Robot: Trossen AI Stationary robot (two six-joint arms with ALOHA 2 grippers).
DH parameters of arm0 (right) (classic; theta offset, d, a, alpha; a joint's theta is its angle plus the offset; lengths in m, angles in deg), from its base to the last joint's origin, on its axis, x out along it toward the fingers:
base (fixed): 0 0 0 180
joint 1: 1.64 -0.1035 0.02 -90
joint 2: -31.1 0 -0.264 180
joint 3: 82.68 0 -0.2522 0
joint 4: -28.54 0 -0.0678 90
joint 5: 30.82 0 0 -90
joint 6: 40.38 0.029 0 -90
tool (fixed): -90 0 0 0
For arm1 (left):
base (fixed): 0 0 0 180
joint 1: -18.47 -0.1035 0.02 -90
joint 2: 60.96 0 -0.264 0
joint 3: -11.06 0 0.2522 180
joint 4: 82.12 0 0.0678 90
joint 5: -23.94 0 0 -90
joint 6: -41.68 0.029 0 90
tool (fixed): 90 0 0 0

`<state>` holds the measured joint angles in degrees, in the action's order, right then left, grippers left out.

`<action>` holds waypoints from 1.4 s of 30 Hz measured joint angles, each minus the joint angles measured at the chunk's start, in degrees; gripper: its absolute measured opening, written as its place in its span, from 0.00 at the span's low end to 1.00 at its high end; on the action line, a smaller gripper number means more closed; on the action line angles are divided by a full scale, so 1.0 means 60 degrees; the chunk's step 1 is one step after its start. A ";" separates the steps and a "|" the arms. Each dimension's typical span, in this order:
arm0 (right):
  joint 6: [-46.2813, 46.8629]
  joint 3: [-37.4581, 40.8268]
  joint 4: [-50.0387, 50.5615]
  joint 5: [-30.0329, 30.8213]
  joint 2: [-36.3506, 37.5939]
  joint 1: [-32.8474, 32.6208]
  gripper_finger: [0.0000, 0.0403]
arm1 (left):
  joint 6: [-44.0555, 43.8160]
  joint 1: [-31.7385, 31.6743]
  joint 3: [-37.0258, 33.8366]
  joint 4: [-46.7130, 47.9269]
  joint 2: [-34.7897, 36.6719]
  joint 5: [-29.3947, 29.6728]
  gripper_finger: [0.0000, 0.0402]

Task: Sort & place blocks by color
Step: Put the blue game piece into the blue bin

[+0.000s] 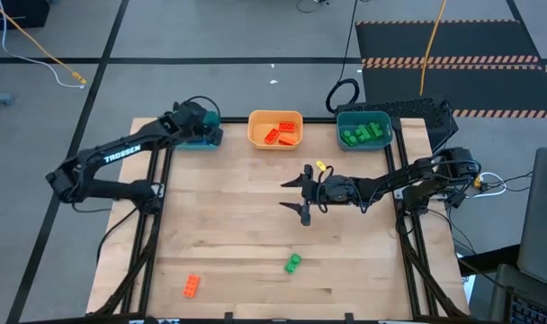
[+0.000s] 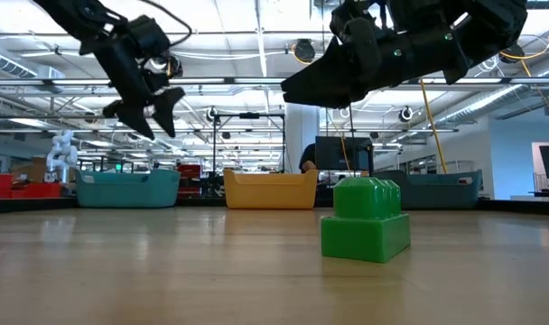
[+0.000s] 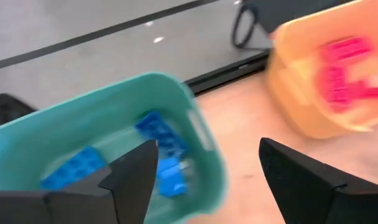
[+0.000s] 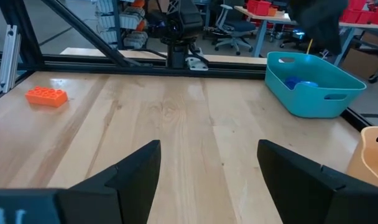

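My left gripper (image 1: 209, 128) (image 3: 207, 149) hangs open over the teal tray (image 1: 200, 139) at the table's far left, touching nothing. Blue blocks (image 3: 161, 134) lie inside that tray (image 3: 108, 112). My right gripper (image 1: 297, 196) (image 4: 207, 149) is open above the table's middle, fingers pointing toward the left edge, holding nothing. A green block (image 1: 292, 263) (image 2: 365, 219) rests on its base near the near edge. An orange-red block (image 1: 192, 285) (image 4: 46, 95) lies flat at the near left. Red blocks (image 1: 281, 135) fill the orange tray (image 1: 275, 117); green blocks (image 1: 363, 133) sit in the right teal tray (image 1: 363, 114).
The three trays stand in a row along the far edge (image 2: 125, 188) (image 2: 270, 190) (image 2: 432, 190). Bare wood lies between the trays and the two loose blocks. Dark frame rails run along the table's left and right sides (image 1: 152, 234) (image 1: 413, 252).
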<state>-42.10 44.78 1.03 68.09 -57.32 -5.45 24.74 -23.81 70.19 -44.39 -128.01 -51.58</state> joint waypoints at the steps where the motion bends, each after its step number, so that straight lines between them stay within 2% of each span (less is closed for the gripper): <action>1: -0.0062 0.0000 0.0012 0.0000 0.0000 -0.0002 0.65 | -0.0063 0.0108 0.0000 0.0042 0.0170 -0.0141 0.68; 6: -0.0113 0.0000 0.0064 0.0000 0.0000 0.0007 0.65 | -0.0444 0.0767 0.0004 0.0338 0.0715 -0.0427 0.62; 11: -0.0041 0.0000 0.0061 0.0000 0.0000 0.0011 0.65 | -0.0388 0.0970 0.0007 0.0418 0.0259 -0.0182 0.56; 16: 0.0082 0.0000 0.0057 0.0000 0.0000 0.0011 0.65 | 0.0064 0.0708 0.0007 0.0502 -0.0682 0.0690 0.49; 25: 0.0078 0.0000 0.0065 0.0000 0.0000 0.0011 0.65 | 0.0210 -0.0065 0.0007 0.0613 -0.1459 0.1163 0.38; 33: 0.0031 0.0000 0.0068 0.0000 0.0000 0.0011 0.65 | 0.0339 -0.0403 0.0007 0.0605 -0.1496 0.1191 0.36; 42: 0.0102 0.0000 0.0061 0.0000 0.0000 0.0011 0.65 | 0.0507 -0.0319 0.0055 0.0309 -0.2826 0.1566 0.35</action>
<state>-41.49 44.78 1.39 68.09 -57.32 -5.38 27.78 -25.72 70.51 -42.53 -144.97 -42.18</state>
